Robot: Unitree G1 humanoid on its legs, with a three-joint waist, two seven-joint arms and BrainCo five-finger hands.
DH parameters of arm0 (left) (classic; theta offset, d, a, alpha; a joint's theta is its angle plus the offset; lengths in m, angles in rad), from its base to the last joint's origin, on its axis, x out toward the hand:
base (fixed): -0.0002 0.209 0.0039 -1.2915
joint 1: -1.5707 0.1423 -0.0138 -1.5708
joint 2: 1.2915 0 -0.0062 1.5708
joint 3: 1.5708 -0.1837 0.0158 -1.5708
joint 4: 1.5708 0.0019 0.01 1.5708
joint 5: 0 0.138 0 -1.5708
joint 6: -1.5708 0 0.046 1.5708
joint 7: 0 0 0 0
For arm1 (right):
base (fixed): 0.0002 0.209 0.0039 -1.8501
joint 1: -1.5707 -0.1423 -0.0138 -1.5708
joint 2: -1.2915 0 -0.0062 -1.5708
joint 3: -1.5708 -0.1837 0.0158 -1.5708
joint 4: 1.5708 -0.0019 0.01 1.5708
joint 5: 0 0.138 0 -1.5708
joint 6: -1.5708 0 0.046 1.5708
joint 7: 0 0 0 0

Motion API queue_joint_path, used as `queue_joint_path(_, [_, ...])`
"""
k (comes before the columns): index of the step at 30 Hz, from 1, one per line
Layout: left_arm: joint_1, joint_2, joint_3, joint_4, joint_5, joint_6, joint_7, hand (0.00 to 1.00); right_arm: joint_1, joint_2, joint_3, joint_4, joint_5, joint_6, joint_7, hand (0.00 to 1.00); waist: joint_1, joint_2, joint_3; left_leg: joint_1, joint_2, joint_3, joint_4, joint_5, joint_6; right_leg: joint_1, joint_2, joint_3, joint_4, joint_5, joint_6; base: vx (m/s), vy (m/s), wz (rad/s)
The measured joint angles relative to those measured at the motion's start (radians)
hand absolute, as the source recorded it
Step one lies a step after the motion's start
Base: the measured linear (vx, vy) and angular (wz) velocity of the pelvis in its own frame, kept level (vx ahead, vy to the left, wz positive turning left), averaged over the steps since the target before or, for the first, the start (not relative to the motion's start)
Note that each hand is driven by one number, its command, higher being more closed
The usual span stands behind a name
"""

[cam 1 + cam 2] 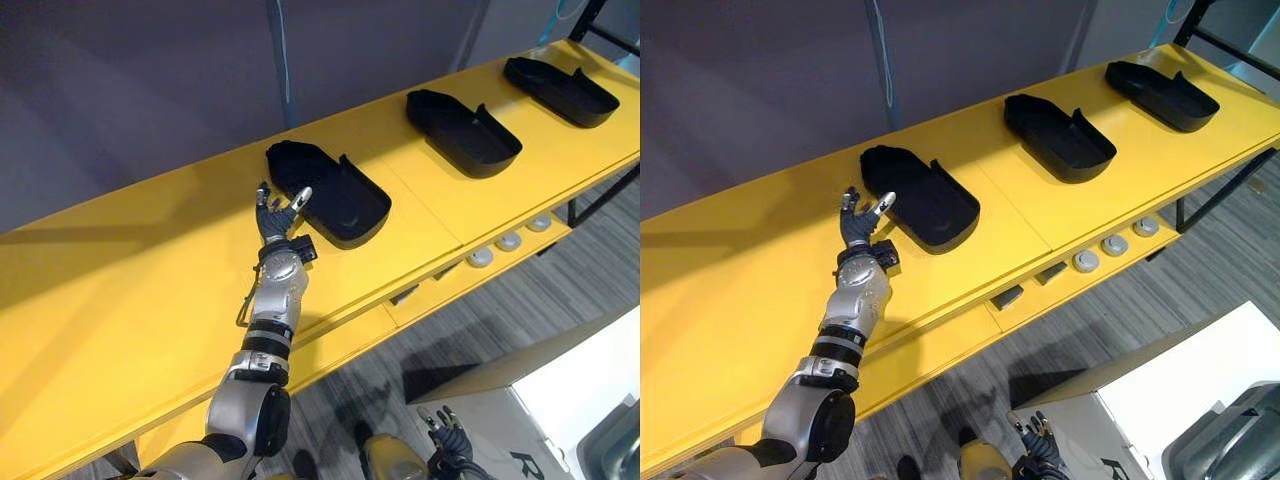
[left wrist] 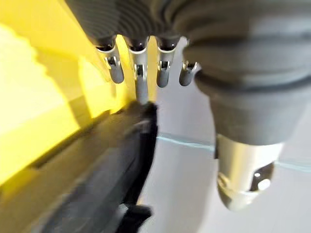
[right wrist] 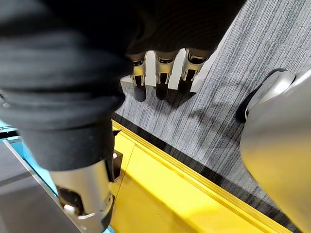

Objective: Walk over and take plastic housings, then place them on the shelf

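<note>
Release looks done: the left hand [image 1: 279, 218], fingers straight and wide, meets the nearest plastic housing [image 1: 338, 195] at its eight-o'clock end. Next it likely must draw away from the housing.

silver-grey left arm [image 1: 272, 305] — left hand [image 1: 279, 222]: dark ribbed cover, silver dark-tipped fingers [image 2: 140, 80]

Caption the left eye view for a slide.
Open left hand at the nearest black housing on the yellow bench.

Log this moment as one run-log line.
phase: release | left hand: open, at end of nearest housing | right hand: open, hanging low | yellow bench: two more housings farther along
</note>
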Motion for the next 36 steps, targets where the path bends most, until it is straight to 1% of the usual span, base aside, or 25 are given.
queue_joint_path(1, [0.002,0.000,-0.001,-0.019,0.000,0.000,0.006,0.00,0.001,-0.002,0.002,0.000,-0.002,0.000,0.000,0.00,0.007,0.000,0.000,0.000,0.000,0.000,0.000,0.000,0.000,0.001,0.000,0.000,0.000,0.000,0.000,-0.02,-0.006,0.04])
queue_joint_path(4, [0.067,0.002,-0.056,-0.198,0.015,0.000,0.029,0.00,0.003,-0.003,0.004,0.000,-0.002,0.000,0.000,0.00,0.011,0.003,-0.002,0.000,0.001,-0.011,0.002,0.000,0.000,0.012,-0.003,-0.014,-0.013,0.004,-0.003,-0.01,-0.006,0.11])
queue_joint_path(6, [0.130,0.006,-0.139,-0.349,0.085,-0.002,0.035,0.00,0.009,-0.008,0.004,0.000,-0.004,-0.001,0.001,0.00,0.024,0.008,-0.005,0.001,0.002,-0.017,0.002,0.000,0.000,0.019,-0.004,-0.020,-0.023,0.008,-0.004,0.00,0.001,0.08])
queue_joint_path(7, [0.142,0.005,-0.156,-0.379,0.101,-0.003,0.035,0.00,0.011,-0.009,0.004,0.000,-0.007,-0.001,0.001,0.00,0.030,0.010,-0.006,0.001,0.002,-0.017,0.002,0.000,0.000,0.020,-0.004,-0.020,-0.024,0.008,-0.004,0.00,0.001,0.05])
queue_joint_path(10, [0.197,0.005,-0.230,-0.494,0.137,-0.013,0.004,0.00,0.014,-0.011,0.004,0.004,-0.014,-0.001,0.007,0.00,0.041,0.018,-0.012,0.005,0.002,-0.025,0.002,0.000,0.000,0.033,-0.006,-0.027,-0.038,0.014,-0.002,-0.01,0.005,0.06])
queue_joint_path(13, [0.259,0.005,-0.333,-0.597,0.155,-0.028,-0.037,0.00,0.016,-0.015,0.002,0.010,-0.016,-0.001,0.011,0.00,0.050,0.023,-0.017,0.006,0.002,-0.027,0.002,0.000,0.000,0.042,-0.007,-0.029,-0.054,0.024,0.000,-0.01,0.004,0.00])
queue_joint_path(14, [0.279,0.005,-0.389,-0.630,0.175,-0.041,-0.057,0.00,0.021,-0.016,0.002,0.010,-0.016,-0.001,0.013,0.00,0.058,0.024,-0.019,0.006,0.002,-0.027,0.002,0.000,-0.001,0.043,-0.007,-0.028,-0.057,0.026,0.000,-0.04,0.012,-0.01])
queue_joint_path(15, [0.295,0.006,-0.440,-0.659,0.181,-0.056,-0.084,1.00,0.028,-0.018,0.001,0.010,-0.018,-0.001,0.017,0.00,0.065,0.025,-0.024,0.005,0.002,-0.027,0.002,0.000,0.000,0.044,-0.007,-0.028,-0.061,0.029,0.000,-0.04,0.009,-0.01])
queue_joint_path(16, [0.304,0.007,-0.467,-0.674,0.183,-0.063,-0.098,1.00,0.032,-0.019,0.001,0.010,-0.020,-0.002,0.018,0.00,0.067,0.026,-0.028,0.005,0.002,-0.027,0.002,0.000,0.000,0.045,-0.007,-0.028,-0.063,0.030,0.000,-0.03,0.007,0.00])
queue_joint_path(17, [0.319,0.011,-0.515,-0.704,0.195,-0.076,-0.128,1.00,0.039,-0.020,0.001,0.011,-0.021,-0.002,0.019,0.00,0.069,0.027,-0.035,0.005,0.002,-0.026,0.001,0.000,0.000,0.045,-0.008,-0.028,-0.065,0.031,0.000,0.00,0.000,0.00])
queue_joint_path(18, [0.328,0.015,-0.537,-0.715,0.197,-0.093,-0.148,1.00,0.040,-0.020,0.000,0.012,-0.023,-0.002,0.020,0.00,0.068,0.029,-0.040,0.005,0.002,-0.025,0.000,0.000,0.000,0.046,-0.008,-0.027,-0.068,0.033,0.000,0.00,0.000,0.00])
queue_joint_path(20, [0.347,0.033,-0.630,-0.744,0.196,-0.142,-0.224,1.00,0.042,-0.020,-0.001,0.015,-0.024,-0.003,0.025,0.00,0.068,0.031,-0.052,0.007,0.002,-0.022,-0.001,0.000,0.000,0.046,-0.007,-0.025,-0.069,0.035,0.001,-0.02,0.008,-0.04])
queue_joint_path(22, [0.350,0.034,-0.667,-0.744,0.192,-0.152,-0.256,1.00,0.042,-0.020,-0.005,0.025,-0.025,-0.009,0.028,0.00,0.068,0.031,-0.060,0.009,0.003,-0.018,-0.003,0.000,0.000,0.046,-0.007,-0.022,-0.069,0.036,0.000,-0.02,0.004,-0.06])
queue_joint_path(23, [0.351,0.035,-0.683,-0.744,0.185,-0.166,-0.278,1.00,0.041,-0.020,-0.007,0.032,-0.025,-0.015,0.029,0.00,0.069,0.032,-0.062,0.014,0.003,-0.013,-0.008,0.002,0.002,0.047,-0.005,-0.018,-0.070,0.038,0.000,-0.02,0.005,-0.09])
queue_joint_path(25, [0.351,0.035,-0.701,-0.744,0.174,-0.181,-0.304,1.00,0.042,-0.020,-0.007,0.033,-0.025,-0.019,0.029,0.00,0.068,0.032,-0.064,0.020,0.004,-0.005,-0.016,0.004,0.005,0.049,-0.003,-0.013,-0.073,0.041,0.001,-0.02,0.006,-0.10])
queue_joint_path(29, [0.355,0.035,-0.750,-0.724,0.159,-0.186,-0.360,1.00,0.042,-0.020,-0.007,0.033,-0.030,-0.020,0.029,0.00,0.068,0.031,-0.066,0.022,0.007,-0.002,-0.023,0.007,0.010,0.054,-0.001,-0.010,-0.089,0.051,0.002,-0.01,0.004,-0.03])
queue_joint_path(32, [0.360,0.035,-0.787,-0.663,0.156,-0.187,-0.395,1.00,0.042,-0.020,-0.005,0.033,-0.042,-0.020,0.029,0.00,0.068,0.031,-0.071,0.022,0.007,0.002,-0.026,0.008,0.009,0.051,0.000,-0.006,-0.089,0.051,0.002,0.01,0.008,-0.03])
queue_joint_path(36, [0.360,0.033,-0.817,-0.544,0.172,-0.174,-0.406,1.00,0.040,-0.021,-0.004,0.033,-0.046,-0.020,0.029,0.00,0.064,0.030,-0.073,0.021,0.006,0.009,-0.034,0.013,0.003,0.044,0.001,0.001,-0.089,0.051,0.003,0.01,0.007,-0.04])
